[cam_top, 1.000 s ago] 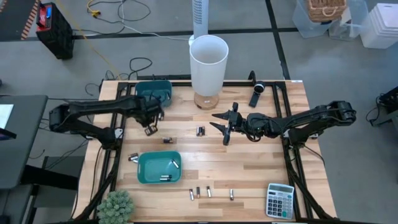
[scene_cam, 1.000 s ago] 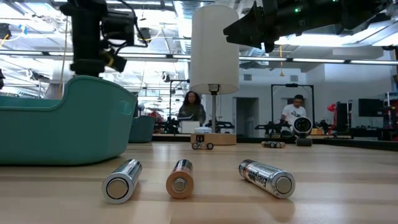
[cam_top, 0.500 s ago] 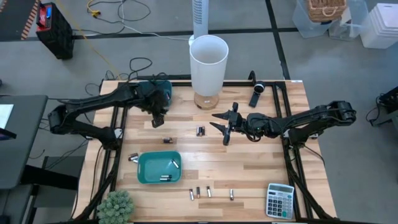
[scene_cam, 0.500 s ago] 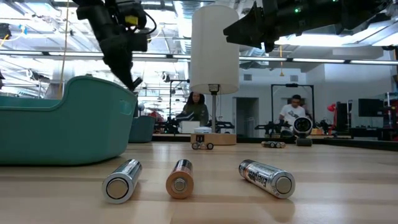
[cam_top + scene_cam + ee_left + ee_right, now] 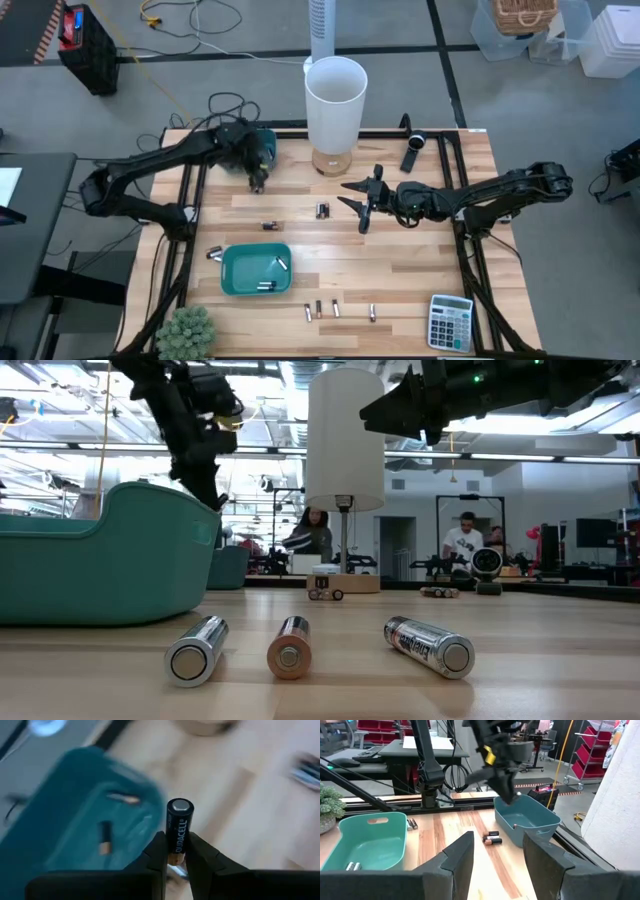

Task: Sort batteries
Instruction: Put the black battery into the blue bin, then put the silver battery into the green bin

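We are swinging our left tool (image 5: 258, 181) from the open boards at about nine o'clock of the table toward the teal bin (image 5: 266, 147) at eleven o'clock; a second ago it was hanging lower and farther left, and now it is sitting at the bin's near edge. That means, as we judge it, that the carry is nearly over and the drop into this bin is the step at hand.

The left tool is pinching a dark battery (image 5: 178, 827) by its lower end. In the left wrist view the cell is standing out past the fingers (image 5: 156, 851) along their own line, long axis running away from the wrist, its silvery cap at the far end and its copper-coloured band down in the grip. Two cells are already lying in that bin.

Our right tool (image 5: 361, 200) is waiting above the table's middle, at about three o'clock of the centre, fingers spread and holding nothing.

Other batteries are lying loose: a row (image 5: 338, 311) near six o'clock, a few around the nearer teal bin (image 5: 230, 270), which is also holding some
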Robot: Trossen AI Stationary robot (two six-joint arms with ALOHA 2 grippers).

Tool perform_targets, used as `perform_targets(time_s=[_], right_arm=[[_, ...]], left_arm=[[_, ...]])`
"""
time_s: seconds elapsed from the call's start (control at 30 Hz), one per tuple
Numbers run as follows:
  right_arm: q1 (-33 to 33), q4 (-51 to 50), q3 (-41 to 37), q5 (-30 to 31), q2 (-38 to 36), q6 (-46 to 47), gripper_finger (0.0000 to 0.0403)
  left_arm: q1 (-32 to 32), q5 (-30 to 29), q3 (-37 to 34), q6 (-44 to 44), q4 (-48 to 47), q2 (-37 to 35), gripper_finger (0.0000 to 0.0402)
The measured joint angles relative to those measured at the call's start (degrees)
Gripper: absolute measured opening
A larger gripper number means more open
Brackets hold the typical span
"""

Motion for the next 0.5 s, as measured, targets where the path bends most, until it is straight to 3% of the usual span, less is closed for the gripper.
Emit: perform_targets(time_s=[0.2,0.5], right_arm=[[0.0,0.2,0.0,0.0,0.0,0.0,0.0185],[0.0,0.2,0.0,0.0,0.0,0.0,0.0185]], left_arm=[[6.1,-1.5,0.0,-5.6,1.8,5.4,0.0044],[8.8,-3.1,0.0,-6.2,6.3,10.7,0.0113]])
